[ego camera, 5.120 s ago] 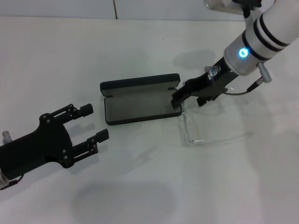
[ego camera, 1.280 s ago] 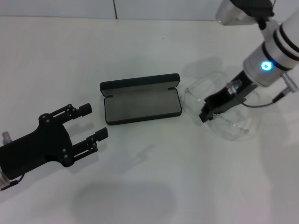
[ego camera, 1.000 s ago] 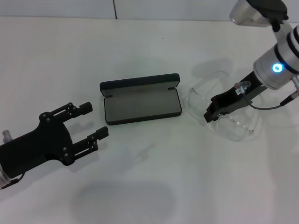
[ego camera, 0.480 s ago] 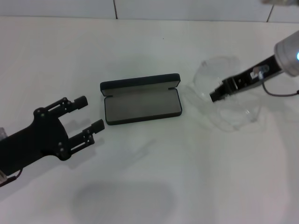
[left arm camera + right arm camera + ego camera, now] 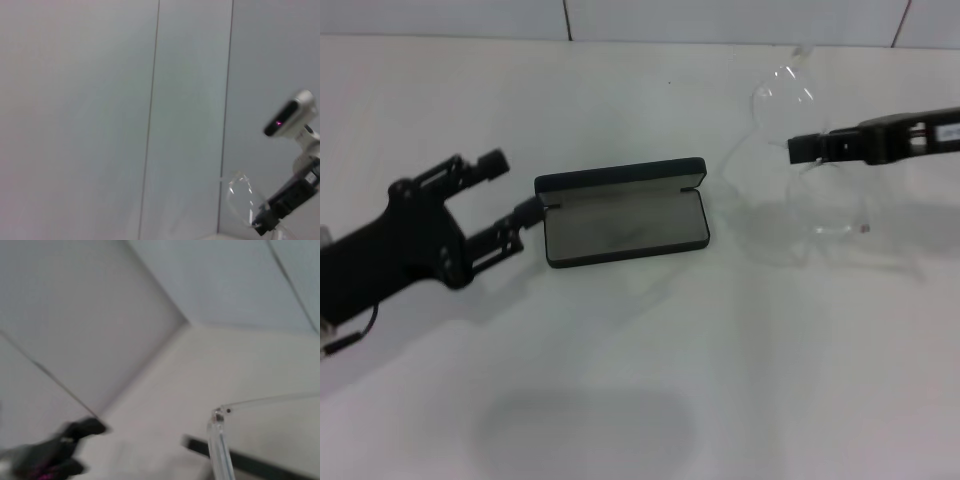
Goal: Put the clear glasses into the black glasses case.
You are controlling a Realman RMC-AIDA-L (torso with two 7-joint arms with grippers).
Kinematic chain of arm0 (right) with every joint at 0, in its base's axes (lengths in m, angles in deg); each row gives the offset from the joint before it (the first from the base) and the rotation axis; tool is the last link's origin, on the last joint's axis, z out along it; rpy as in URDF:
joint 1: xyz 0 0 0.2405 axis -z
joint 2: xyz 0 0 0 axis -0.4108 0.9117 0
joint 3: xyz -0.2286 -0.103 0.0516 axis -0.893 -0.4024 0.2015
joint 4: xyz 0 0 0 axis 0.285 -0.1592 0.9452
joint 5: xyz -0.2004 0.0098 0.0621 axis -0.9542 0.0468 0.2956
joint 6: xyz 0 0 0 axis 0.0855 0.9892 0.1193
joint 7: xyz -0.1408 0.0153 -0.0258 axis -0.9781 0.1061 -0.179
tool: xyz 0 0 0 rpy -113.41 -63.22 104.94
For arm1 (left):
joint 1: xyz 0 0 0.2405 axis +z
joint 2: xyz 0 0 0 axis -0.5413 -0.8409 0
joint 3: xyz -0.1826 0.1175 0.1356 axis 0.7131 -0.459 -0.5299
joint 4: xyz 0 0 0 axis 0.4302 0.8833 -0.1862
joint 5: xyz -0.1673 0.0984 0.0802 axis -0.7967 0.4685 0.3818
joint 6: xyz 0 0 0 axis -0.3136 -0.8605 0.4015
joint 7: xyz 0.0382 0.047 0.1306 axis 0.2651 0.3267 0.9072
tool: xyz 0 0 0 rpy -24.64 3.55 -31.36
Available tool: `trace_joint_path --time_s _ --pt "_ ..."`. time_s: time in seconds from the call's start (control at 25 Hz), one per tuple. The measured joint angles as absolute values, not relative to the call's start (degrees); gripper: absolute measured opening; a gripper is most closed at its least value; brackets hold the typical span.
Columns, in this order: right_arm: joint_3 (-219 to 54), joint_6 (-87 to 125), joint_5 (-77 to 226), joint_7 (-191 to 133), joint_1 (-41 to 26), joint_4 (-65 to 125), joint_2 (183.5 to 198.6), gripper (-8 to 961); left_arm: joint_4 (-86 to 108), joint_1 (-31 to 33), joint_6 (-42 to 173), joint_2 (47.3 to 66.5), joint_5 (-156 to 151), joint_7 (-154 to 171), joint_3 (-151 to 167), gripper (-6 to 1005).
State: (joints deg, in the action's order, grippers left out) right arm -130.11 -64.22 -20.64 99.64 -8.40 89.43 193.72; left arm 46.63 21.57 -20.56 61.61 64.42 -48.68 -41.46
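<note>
1. Right gripper [image 5: 798,149] clamped on the clear glasses [image 5: 790,95] — held in the air, right of the black glasses case [image 5: 623,211].
2. Left gripper [image 5: 510,190] fingers spread, just beside case's left end.
3. Case lies open on white table [image 5: 640,380] — lining up.

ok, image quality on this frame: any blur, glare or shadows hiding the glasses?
Head view: the clear glasses are faint against the white table, held by the right gripper, and soft shadows fall beneath them; the black glasses case is sharp.
Right wrist view: the left gripper is smeared, while the glasses' hinge is crisp.
Left wrist view: mostly wall, low contrast.
</note>
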Motion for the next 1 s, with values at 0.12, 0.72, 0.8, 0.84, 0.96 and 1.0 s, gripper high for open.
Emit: trace_joint_path --time_s 0.12,0.72,0.8,0.84,0.96,1.0 --pt "-127.65 -68.16 -12.35 85.55 -5.58 84.97 193.70 119 47.94 19.37 -21.52 61.64 63.64 -51.22 -41.74 667" --pt "-122.91 -81.47 -5.77 31.06 -1.99 61.93 194.06 119 55.22 5.13 -25.66 61.72 56.66 -62.10 -47.73 239" --pt "-124.44 -81.30 -5.94 28.77 -1.95 61.62 194.08 120 56.44 3.32 -25.13 61.71 56.39 -62.39 -51.28 167" --pt "-125.12 -81.23 -5.94 27.83 -1.97 61.61 194.08 120 56.70 2.68 -24.75 61.71 56.37 -62.53 -52.69 131" --pt "-126.82 -80.96 -6.00 25.18 -2.17 61.91 194.12 120 56.94 0.81 -22.93 61.70 56.31 -63.54 -56.83 59" --pt "-127.41 -80.87 -6.01 24.54 -2.27 62.11 194.14 120 56.95 0.25 -21.95 61.71 56.33 -64.26 -58.19 60"
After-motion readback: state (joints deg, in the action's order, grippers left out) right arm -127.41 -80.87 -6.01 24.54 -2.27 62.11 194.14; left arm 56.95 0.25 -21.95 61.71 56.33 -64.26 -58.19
